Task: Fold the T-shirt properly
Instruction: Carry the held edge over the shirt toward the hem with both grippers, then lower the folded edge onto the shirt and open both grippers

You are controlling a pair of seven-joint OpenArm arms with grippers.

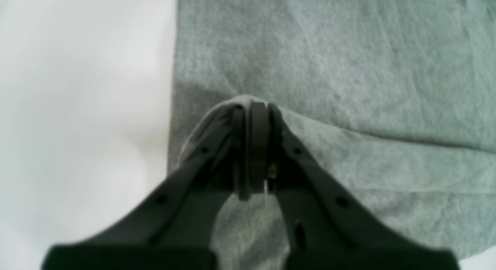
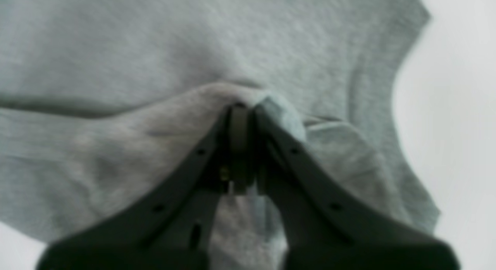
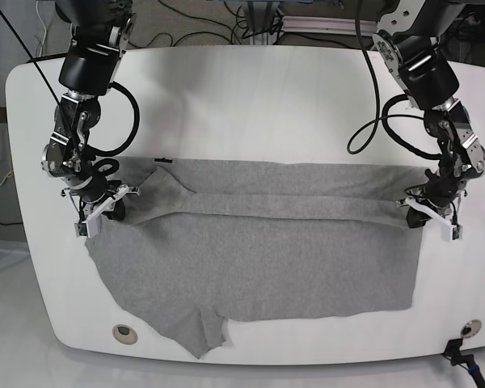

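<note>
The T-shirt lies across the white table, reaching its near edge; it should handle light, soft and floppy, best taken by the folded edge's two ends, where the left gripper and right gripper both pinch it, jaws closed on cloth.

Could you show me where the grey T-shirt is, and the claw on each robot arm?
T-shirt (image 3: 307, 267): base view, broad lower part.
Left gripper (image 1: 255, 146): left wrist view, fingertips.
Right gripper (image 2: 246, 146): right wrist view, fingertips.
</note>
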